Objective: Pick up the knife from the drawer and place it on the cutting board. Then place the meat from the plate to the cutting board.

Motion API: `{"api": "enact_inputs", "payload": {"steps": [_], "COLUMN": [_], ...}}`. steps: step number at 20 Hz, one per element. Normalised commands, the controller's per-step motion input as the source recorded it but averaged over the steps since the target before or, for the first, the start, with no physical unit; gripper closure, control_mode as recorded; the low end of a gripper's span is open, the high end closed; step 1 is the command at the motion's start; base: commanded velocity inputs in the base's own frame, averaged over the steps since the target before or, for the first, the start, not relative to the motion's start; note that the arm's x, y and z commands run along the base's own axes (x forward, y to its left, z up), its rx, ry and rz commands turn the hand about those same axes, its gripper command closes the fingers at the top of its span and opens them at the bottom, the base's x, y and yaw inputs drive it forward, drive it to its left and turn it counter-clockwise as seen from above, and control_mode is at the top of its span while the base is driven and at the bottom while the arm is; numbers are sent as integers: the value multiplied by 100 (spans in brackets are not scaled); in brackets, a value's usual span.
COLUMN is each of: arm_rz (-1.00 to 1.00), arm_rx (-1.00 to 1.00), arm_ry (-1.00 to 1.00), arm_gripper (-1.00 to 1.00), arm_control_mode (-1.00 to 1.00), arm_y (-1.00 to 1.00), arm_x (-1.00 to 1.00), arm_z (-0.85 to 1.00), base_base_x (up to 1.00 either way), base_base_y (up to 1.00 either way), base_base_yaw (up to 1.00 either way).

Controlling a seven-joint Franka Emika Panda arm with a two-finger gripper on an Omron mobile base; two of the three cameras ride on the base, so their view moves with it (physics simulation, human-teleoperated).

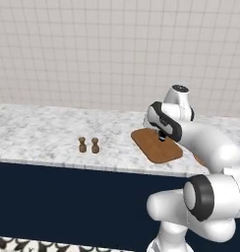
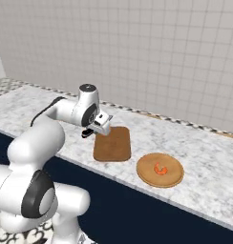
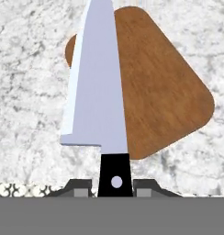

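A: The gripper is clamped on the knife by its black handle, blade pointing toward twelve o'clock.

B: Beyond it the cutting board lies at one o'clock. Shift that way, then lower it flat.

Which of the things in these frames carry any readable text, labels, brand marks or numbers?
None: no text, label, brand or number can be read in any view.
Silver-grey blade and black handle of the knife: plain, only a pale round rivet on the handle.
Brown rectangular wooden cutting board: bare wood grain.
Round orange-tan plate: unmarked.
Two small brown shakers: no markings can be made out.
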Motion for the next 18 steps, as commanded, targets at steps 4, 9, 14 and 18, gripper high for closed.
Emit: {"api": "enact_inputs", "payload": {"steps": [4, 9, 14, 18], "arm_rz": [0, 2, 17, 19], "arm_rx": [0, 0, 0, -1], "arm_ry": [0, -3, 0, 0], "arm_gripper": [100, 100, 100, 100], "arm_control_mode": [100, -100, -100, -100], "arm_y": [0, -12, -3, 0], "arm_x": [0, 0, 31, 32], "arm_z": [0, -10, -47, -47], "base_base_x": [36, 5, 0, 0], "base_base_y": [-58, -36, 0, 0], "base_base_yaw": [18, 5, 0, 0]}}
